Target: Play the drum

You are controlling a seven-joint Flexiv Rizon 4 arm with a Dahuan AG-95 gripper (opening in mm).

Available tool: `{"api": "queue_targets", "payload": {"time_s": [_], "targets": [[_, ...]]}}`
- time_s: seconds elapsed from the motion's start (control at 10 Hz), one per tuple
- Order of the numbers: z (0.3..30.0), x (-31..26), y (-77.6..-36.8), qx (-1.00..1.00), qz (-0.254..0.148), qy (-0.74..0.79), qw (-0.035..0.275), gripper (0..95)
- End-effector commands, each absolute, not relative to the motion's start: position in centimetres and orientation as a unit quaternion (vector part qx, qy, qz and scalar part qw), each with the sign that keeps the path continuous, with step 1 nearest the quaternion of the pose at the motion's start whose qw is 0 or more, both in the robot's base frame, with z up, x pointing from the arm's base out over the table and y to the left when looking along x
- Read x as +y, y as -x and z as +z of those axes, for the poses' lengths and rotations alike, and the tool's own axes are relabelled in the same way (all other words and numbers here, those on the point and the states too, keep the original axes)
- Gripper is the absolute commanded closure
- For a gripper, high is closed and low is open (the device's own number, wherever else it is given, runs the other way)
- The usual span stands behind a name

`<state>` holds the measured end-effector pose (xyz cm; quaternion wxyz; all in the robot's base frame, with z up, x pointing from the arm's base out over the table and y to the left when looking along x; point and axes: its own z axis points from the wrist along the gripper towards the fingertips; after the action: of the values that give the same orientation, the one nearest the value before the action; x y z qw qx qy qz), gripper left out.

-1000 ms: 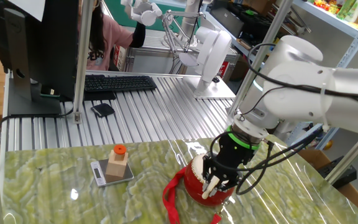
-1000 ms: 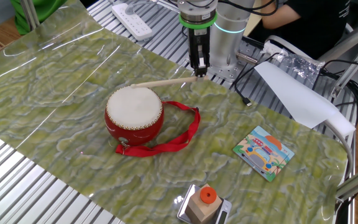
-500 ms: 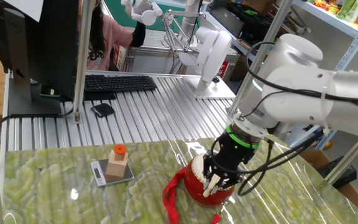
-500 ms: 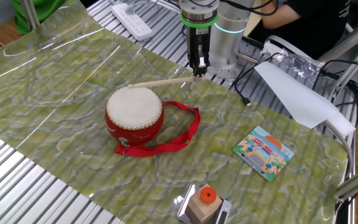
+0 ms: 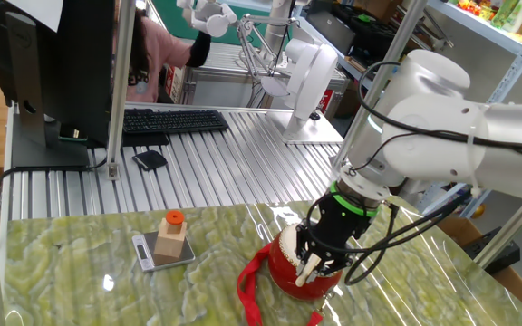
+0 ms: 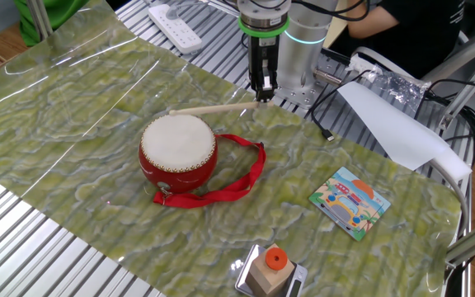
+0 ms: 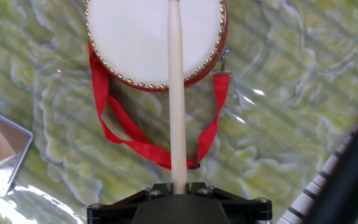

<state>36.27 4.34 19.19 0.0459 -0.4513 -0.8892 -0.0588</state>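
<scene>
Stick raised over the drum, ready to strike

We hold a pale wooden stick (image 6: 214, 108) clamped by its butt end in our gripper (image 6: 263, 91), so its length reaches out across the drum (image 6: 178, 151). The drum sits upright on the green mat (image 6: 72, 107), cream skin up, its red ribbon (image 6: 242, 177) trailing beside it. In the hand view the stick crosses the middle of the skin; its tip seems to hover just above it, which we judge leaves room for a downward tap.

The white arm (image 5: 442, 100) reaches down from the right, wrist bent so the gripper (image 6: 261, 89) points at the table, fingers looking clamped on a pale stick (image 7: 176, 93), I think.
</scene>
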Motion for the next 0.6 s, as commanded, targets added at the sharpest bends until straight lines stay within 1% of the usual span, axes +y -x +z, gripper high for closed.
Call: {"api": "queue_targets", "payload": {"time_s": [0.1,0.3,0.6], "targets": [[19.03,4.27,-36.41,-0.897,-0.060,0.436,0.048,95.0],[19.01,4.25,-36.44,-0.904,-0.060,0.420,0.045,95.0],[19.02,4.24,-36.44,-0.904,-0.068,0.418,0.049,95.0]]}}
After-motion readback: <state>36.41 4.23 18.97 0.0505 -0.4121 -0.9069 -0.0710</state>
